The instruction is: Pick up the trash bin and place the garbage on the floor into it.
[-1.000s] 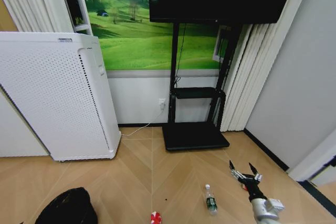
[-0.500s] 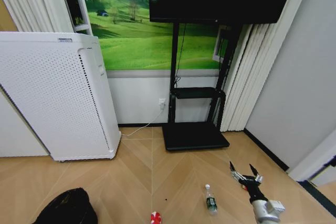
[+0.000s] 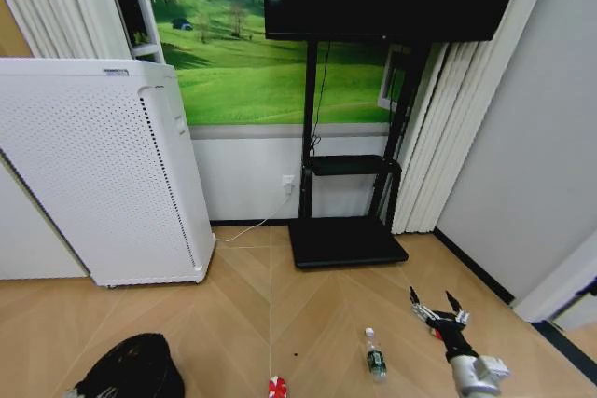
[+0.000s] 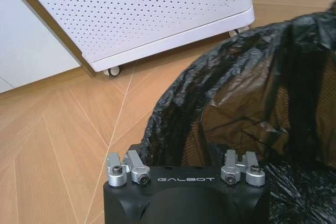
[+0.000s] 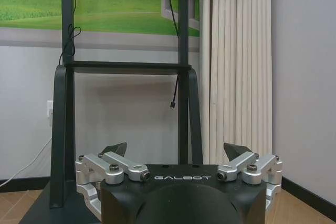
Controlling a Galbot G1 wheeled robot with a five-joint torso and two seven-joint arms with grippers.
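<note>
Black-lined trash bin (image 3: pixel 131 368) sits at the left end effector (image 4: pixel 185 153), grip uncertain; bottle (image 3: pixel 375 357) and can (image 3: pixel 276 387) lie unpicked on the floor; right end effector (image 3: pixel 437 306) hovers open.

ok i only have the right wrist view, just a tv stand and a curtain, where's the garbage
observer: in the head view a clear bottle lies on the floor, just to the left of the right gripper, which is open.
operator: any other trash
observer: a red-and-white can sits at the head view's bottom edge, farther left than the bottle.
operator: and the bin
observer: the trash bin is low on the robot's left, in front of the white appliance.
operator: left arm anywhere near it
observer: yes, the left wrist view puts the left gripper right at the bin's bag-lined rim.
</note>
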